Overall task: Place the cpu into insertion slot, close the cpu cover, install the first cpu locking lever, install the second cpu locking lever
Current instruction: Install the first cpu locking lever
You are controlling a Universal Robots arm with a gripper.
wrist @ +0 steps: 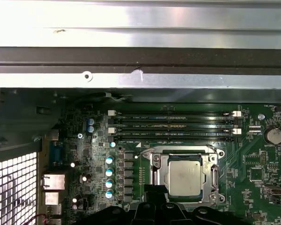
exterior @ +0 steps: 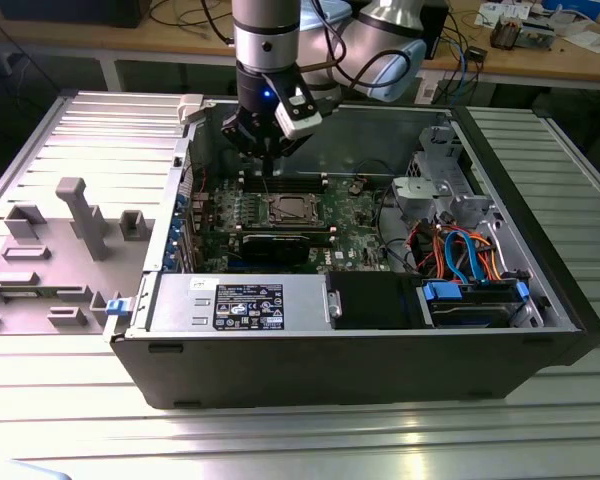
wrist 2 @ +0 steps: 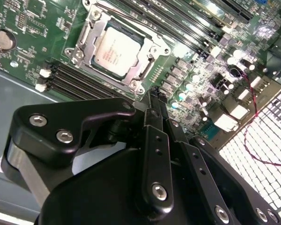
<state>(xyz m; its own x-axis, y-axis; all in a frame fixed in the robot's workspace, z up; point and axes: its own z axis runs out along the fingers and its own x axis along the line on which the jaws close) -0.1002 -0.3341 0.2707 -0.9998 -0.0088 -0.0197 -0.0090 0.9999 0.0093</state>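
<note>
Exterior view: looks down into an open computer case (exterior: 380, 370) lying on a ribbed metal table (exterior: 280, 440). Places the gripper (exterior: 269, 172) deep inside, towards the far wall, tip above the memory slots (exterior: 280, 183) just beyond the insertion slot; cannot tell whether touching the board. Reads as closed and empty: in the second wrist view, black fingers (wrist 2: 154, 122) run side by side to a single tip.

Finds the cpu (wrist 2: 117, 49), silver-grey top up, lying flat in the insertion slot (wrist 2: 140, 71) in the middle of the green board (wrist 2: 33, 28). Shows the cpu cover (wrist 2: 152, 47) lying down around the chip, its window framing the metal top. Gives only a faint line for the thin locking levers (wrist: 178, 149) along the socket edge; latched or not, unclear.

Hides the near part of the board behind the gripper's black body in the second wrist view. Cuts off the near edge of the socket behind the gripper in the first wrist view.

Also takes in a grey power supply (exterior: 240, 300) along the near wall, blue and orange cables (exterior: 460, 250) at the exterior view's right, and grey moulded fixtures (exterior: 80, 215) on the table at the exterior view's left.
</note>
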